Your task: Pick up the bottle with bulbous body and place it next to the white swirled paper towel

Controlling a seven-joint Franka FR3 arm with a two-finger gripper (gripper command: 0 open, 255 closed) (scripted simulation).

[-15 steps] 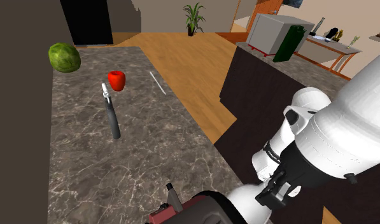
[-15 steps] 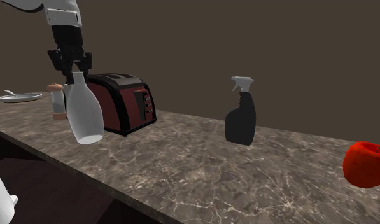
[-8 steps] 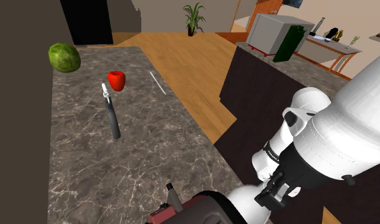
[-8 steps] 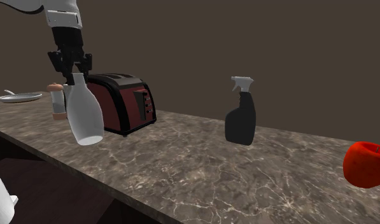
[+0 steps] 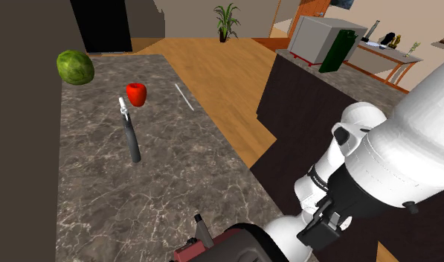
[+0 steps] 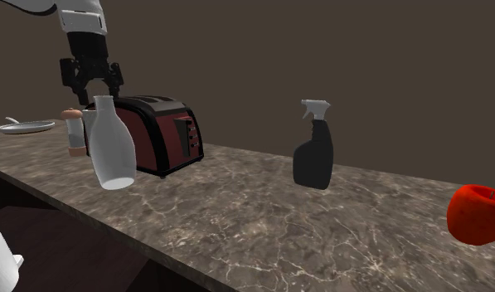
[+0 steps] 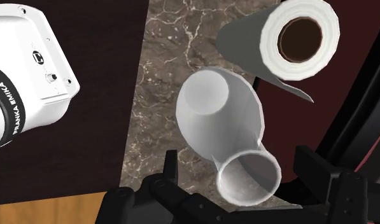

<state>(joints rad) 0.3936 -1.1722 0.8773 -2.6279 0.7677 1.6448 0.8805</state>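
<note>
The white bottle (image 6: 110,148) with a bulbous body and narrow neck stands on the marble counter (image 6: 262,207) near its front edge. My gripper (image 6: 91,76) hovers just above its mouth, fingers spread and touching nothing. In the wrist view the bottle (image 7: 220,118) rises between my open fingers (image 7: 171,170), its open mouth closest to the camera and apart from both pads. The white paper towel roll (image 7: 296,38), with a dark brown core and a loose sheet hanging off, stands close beside the bottle. In the second exterior view, that roll (image 6: 73,133) is just behind the bottle.
A dark red toaster (image 6: 164,133) sits right behind the bottle. Further along the counter are a black spray bottle (image 6: 313,153), a red apple (image 6: 481,214), a green melon (image 5: 75,67) and a thin white utensil (image 5: 184,97). A pan (image 6: 26,126) lies at the far end.
My fingers have spread apart and let go of the bottle's neck. The hand has lifted slightly, and the bottle has settled from a tilt to nearly upright.
</note>
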